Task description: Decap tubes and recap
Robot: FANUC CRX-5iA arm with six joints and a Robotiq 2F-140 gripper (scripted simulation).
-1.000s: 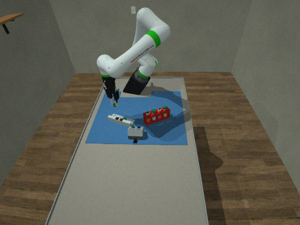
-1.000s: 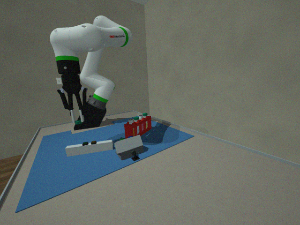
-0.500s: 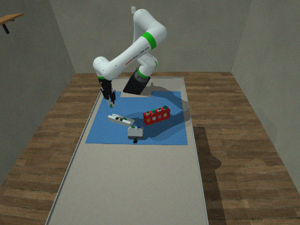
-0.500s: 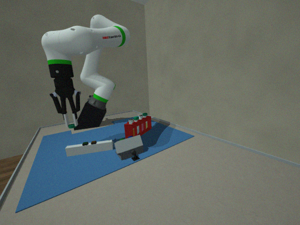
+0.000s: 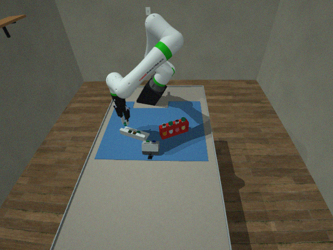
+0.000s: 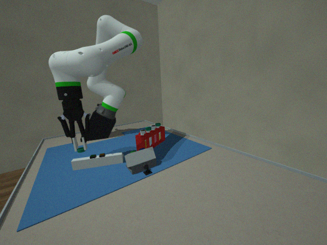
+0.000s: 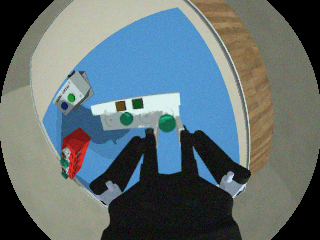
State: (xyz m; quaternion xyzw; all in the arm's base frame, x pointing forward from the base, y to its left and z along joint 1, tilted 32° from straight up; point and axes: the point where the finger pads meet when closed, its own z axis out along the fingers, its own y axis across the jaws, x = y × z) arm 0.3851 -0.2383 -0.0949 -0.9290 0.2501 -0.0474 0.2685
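Blue matting (image 5: 185, 150) covers the table's far end. Over it the gripper (image 6: 80, 147) pinches a green cap (image 6: 80, 150) just above the cap tray (image 6: 87, 163), seemingly at its end nest. Another cap (image 7: 126, 119) lies in the tray. Farther off stands the red decapping station (image 5: 166, 133).

The arm (image 5: 150, 67) is a chain of smooth, rounded white glossy shells, with bright green bands (image 5: 163, 50) at the joints and small red lettering along the forearm. Small dark dots mark the elbow housing (image 6: 80, 53). Above the pincer (image 6: 79, 145), a black wrist section follows a green ring. The pincer itself is black, with linked bars and pale fingertip pads (image 6: 75, 144). The foot is a dark block (image 5: 149, 95).
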